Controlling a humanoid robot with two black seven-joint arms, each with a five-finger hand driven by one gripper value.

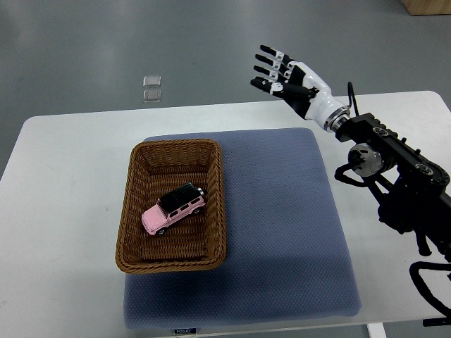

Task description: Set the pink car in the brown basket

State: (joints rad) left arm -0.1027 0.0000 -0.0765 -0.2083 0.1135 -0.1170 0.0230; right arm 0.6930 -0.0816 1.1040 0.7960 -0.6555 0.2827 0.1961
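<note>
Now: pink car lies inside brown basket on blue mat, left part | right hand far right above table edge, fingers spread, empty

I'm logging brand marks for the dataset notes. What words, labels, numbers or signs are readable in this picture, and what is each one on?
Small white tag on the front edge of the blue mat, at: it carries small print that reads roughly "FOOJO".
Pink car in the brown basket: no readable lettering or plate.
Right hand and arm: no legible markings.
Two clear squares on the floor: no text visible.
</note>
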